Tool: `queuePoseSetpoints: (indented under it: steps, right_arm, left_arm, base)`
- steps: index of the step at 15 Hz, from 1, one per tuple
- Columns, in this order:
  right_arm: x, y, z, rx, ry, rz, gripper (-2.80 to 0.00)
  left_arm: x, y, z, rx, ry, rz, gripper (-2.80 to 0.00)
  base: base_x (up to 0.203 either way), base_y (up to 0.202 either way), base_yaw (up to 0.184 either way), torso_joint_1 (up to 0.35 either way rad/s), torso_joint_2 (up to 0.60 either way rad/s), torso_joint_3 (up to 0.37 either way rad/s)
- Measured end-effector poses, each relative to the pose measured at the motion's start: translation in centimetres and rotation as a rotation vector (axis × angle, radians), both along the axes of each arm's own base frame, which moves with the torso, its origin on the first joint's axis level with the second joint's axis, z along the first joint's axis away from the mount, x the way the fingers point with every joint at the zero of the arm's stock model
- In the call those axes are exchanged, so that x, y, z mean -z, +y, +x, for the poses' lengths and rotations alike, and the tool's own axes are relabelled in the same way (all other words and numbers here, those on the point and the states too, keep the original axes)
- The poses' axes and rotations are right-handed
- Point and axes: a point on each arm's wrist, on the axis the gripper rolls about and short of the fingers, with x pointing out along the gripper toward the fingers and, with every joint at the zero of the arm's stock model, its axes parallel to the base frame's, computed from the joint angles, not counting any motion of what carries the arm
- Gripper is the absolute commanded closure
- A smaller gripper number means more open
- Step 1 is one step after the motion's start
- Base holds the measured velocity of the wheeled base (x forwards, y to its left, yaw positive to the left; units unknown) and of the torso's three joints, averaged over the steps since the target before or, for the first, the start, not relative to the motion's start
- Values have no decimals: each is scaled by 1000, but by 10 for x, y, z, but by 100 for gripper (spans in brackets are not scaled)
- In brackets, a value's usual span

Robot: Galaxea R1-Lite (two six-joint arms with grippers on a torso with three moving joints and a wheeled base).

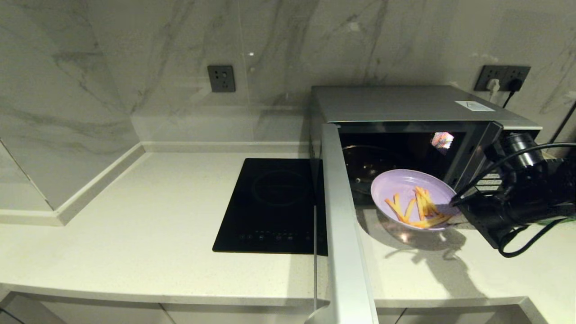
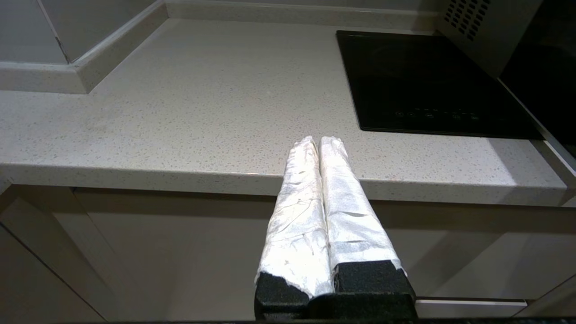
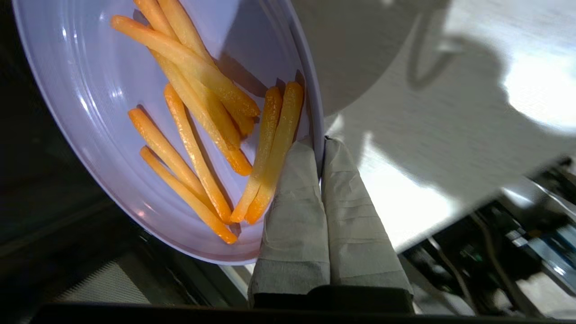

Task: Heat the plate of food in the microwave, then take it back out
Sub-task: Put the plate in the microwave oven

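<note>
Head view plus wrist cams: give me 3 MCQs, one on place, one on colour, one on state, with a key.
1. Where is the plate of food?
A. on the cooktop
B. held at the microwave's open front
C. on the counter's left end

2. What colour is the plate?
A. pale lilac
B. green
C. beige

3. How is the microwave door?
A. shut
B. swung open
C. missing

Key:
1 B, the right gripper pinches the plate's rim, holding it tilted at the cavity mouth.
2 A, lilac under the orange sticks.
3 B, the door stands out toward the camera, beside the cooktop.

The left gripper is parked by the counter edge.
</note>
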Motion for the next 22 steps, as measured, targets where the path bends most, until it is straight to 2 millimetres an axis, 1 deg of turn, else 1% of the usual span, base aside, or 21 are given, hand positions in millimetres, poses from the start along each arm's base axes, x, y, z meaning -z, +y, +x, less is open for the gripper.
queuePoseSetpoints:
  steps: [3, 7, 10, 14, 17, 22]
  right_arm:
    - [-1, 21, 26, 51, -20, -40, 0]
    - [-9, 34, 54, 97, -30, 5, 0]
    - [-5, 41, 73, 136, -27, 42, 0]
    - [-1, 45, 93, 158, -53, 75, 0]
    - [4, 46, 105, 159, -64, 80, 0]
    - [10, 47, 114, 142, -64, 76, 0]
  left_arm:
    - [0, 0, 0, 0, 0, 0, 0]
    - [0, 0, 0, 0, 0, 0, 0]
    - [0, 0, 0, 0, 0, -1, 0]
    - [0, 0, 0, 0, 0, 0, 0]
    - [0, 0, 0, 0, 0, 0, 0]
    - [0, 0, 0, 0, 0, 0, 0]
  base:
    - [0, 0, 0, 0, 0, 0]
    - [0, 0, 0, 0, 0, 0]
    - [0, 0, 0, 0, 0, 0]
    - [0, 0, 0, 0, 0, 0]
    - [0, 0, 0, 0, 0, 0]
    - [0, 0, 0, 0, 0, 0]
